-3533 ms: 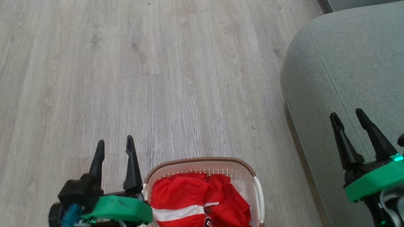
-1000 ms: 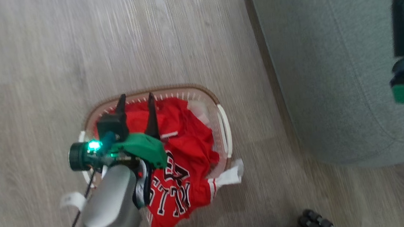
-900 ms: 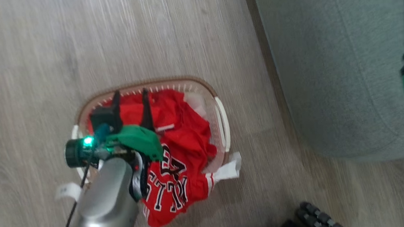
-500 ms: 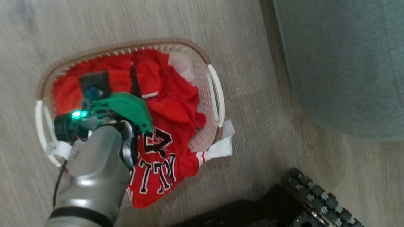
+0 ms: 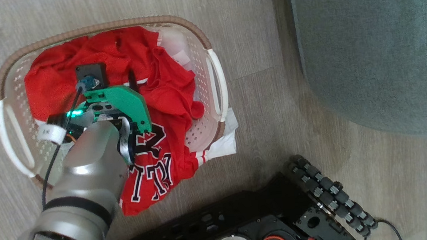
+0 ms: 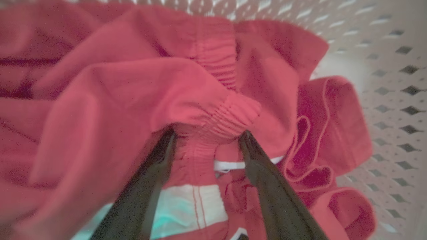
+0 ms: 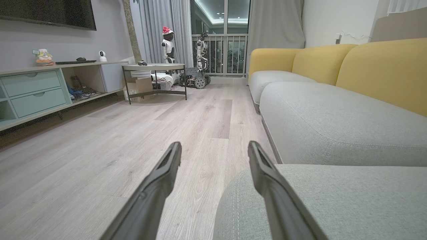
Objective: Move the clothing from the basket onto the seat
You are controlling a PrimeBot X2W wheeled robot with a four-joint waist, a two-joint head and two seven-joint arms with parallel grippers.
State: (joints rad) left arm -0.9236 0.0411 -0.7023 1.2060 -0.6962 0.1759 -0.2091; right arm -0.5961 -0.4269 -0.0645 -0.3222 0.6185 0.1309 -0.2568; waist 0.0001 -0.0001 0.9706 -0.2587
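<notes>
The clothing (image 5: pixel 163 81) lies heaped in the basket (image 5: pixel 218 81), left of the seat (image 5: pixel 365 45), one lettered piece spilling over the near rim. Now the left gripper (image 6: pixel 207 132) points down into the red cloth, fingers spread, nothing pinched; the right gripper (image 7: pixel 215 144) hangs level by the seat's corner, fingers apart.

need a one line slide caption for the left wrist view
Open left gripper, tips at a gathered waistband of the red clothing inside the perforated basket.

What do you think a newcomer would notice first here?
The bright red sports garments heaped in the cream perforated plastic basket, one spilling over its rim. Next, the open left end effector pushed into that cloth, and the grey-green fabric sofa cushion at right.
</notes>
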